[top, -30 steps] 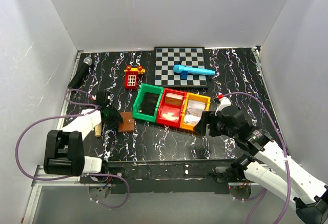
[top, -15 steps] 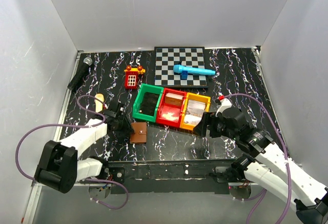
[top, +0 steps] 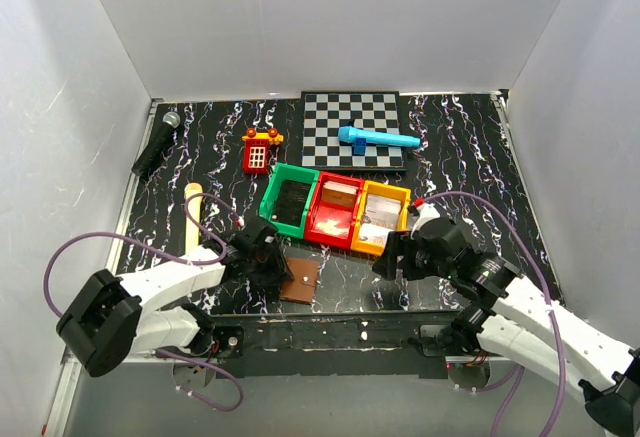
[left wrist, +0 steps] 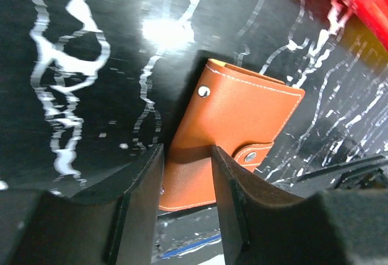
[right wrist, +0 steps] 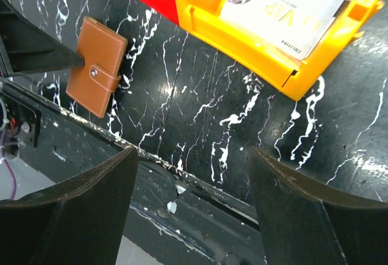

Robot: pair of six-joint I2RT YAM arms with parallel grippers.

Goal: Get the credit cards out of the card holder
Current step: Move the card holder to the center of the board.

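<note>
The card holder [top: 301,279] is a brown leather-like wallet, snapped shut and lying flat near the table's front edge. It also shows in the left wrist view as card holder [left wrist: 242,113] and in the right wrist view as card holder [right wrist: 97,65]. My left gripper [top: 272,269] stands at its left end, jaws partly apart, with its fingertips [left wrist: 156,156] against the holder's end. Right of the holder, my right gripper [top: 388,257] hangs wide open and empty over the table, just in front of the orange bin. No credit cards show; the holder is closed.
Green bin [top: 271,200], red bin [top: 320,219] and orange bin [top: 400,219] stand in a row just behind both grippers. A checkerboard [top: 330,117] with a blue marker-like thing [top: 375,139], a red toy [top: 259,152], a black microphone [top: 158,142] and a wooden stick [top: 193,212] lie farther off.
My left gripper has swept right and toward the front edge, and the card holder has slid along with it. The right gripper has shifted left and its jaws have narrowed slightly.
</note>
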